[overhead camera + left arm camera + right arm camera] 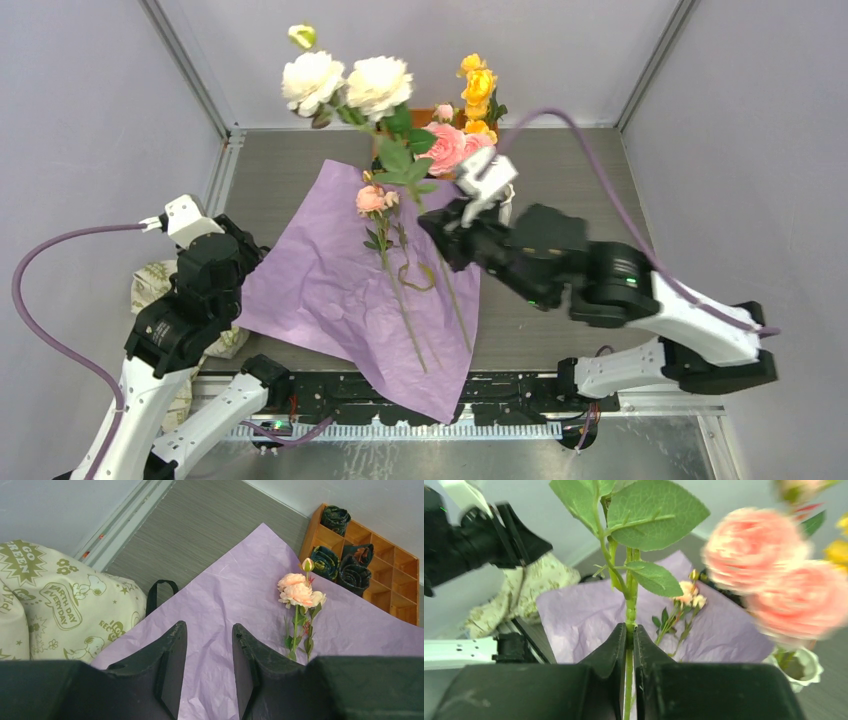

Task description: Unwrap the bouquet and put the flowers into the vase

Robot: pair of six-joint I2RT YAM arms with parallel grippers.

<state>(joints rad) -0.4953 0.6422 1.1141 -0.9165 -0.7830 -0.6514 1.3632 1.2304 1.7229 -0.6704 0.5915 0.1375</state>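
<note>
The cream rose stem (630,600) is gripped by the closed right hand (630,630) at frame centre, while the left hand (210,630) is held part-open and empty over the purple paper (240,590). A peach rose (299,592) is laid on that paper, and pink roses (774,580) are stood in the white vase (809,666) right of centre.

- Place: a robotics lab test booth.
- Walls (90,120): were plain pale panels, joined by metal corner posts (193,75).
- Table (275,165): was bare grey.
- Fittings: left arm (190,300) and right arm (620,285) stood bolted to a black rail (510,395), trailing purple cables (100,230).
</note>
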